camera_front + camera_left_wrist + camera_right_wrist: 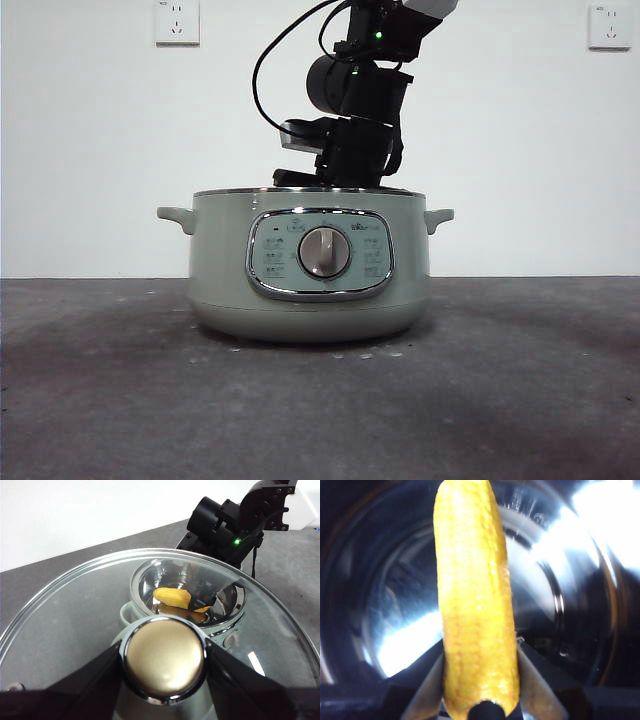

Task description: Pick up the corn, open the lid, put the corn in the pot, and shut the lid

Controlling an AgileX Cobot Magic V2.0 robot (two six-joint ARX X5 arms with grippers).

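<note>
The sage-green pot [310,265] stands open at the table's middle. My right gripper [480,680] is shut on the yellow corn [477,605] and holds it inside the pot's shiny bowl [570,600]. In the front view that arm [360,120] reaches down from above, its jaws hidden behind the rim. My left gripper [165,655] is shut on the lid's knob [165,660] and holds the glass lid [65,620] up and away from the pot. Through the glass I see the pot [142,587] with the corn [172,597] in it.
The pot's silver dial [325,252] and control panel face the front camera. Two wall sockets [177,20] are on the white wall behind. The dark grey table [100,400] runs around the pot.
</note>
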